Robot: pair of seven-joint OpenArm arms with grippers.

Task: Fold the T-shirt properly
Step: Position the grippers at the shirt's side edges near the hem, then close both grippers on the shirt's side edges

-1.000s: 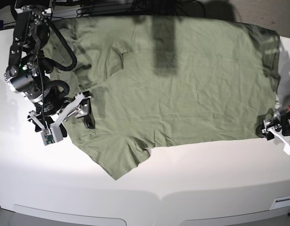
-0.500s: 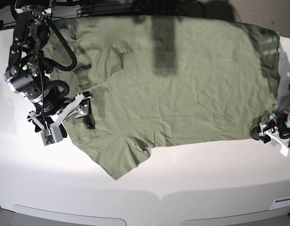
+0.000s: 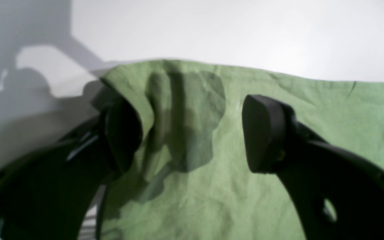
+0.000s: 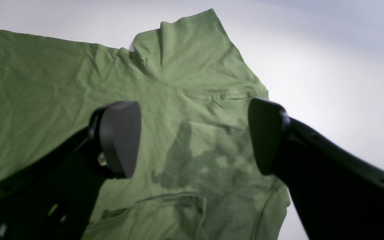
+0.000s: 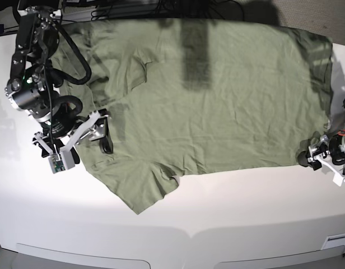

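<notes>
Fabric lies spread nearly flat: the T-shirt (image 5: pixel 217 101) covers most of the white table (image 5: pixel 228 213), its long axis running side to side in the base view, one sleeve (image 5: pixel 141 188) pointing toward the near edge. The right gripper (image 5: pixel 88 140) sits over the shoulder end beside that sleeve, jaws wide, holding nothing. The left gripper (image 3: pixel 192 133) is at the opposite hem corner – jaws equally wide, straddling the cloth edge, one finger (image 3: pixel 122 133) under a raised fold. Neither has pinched yet; each arm looks placed for its own end.
</notes>
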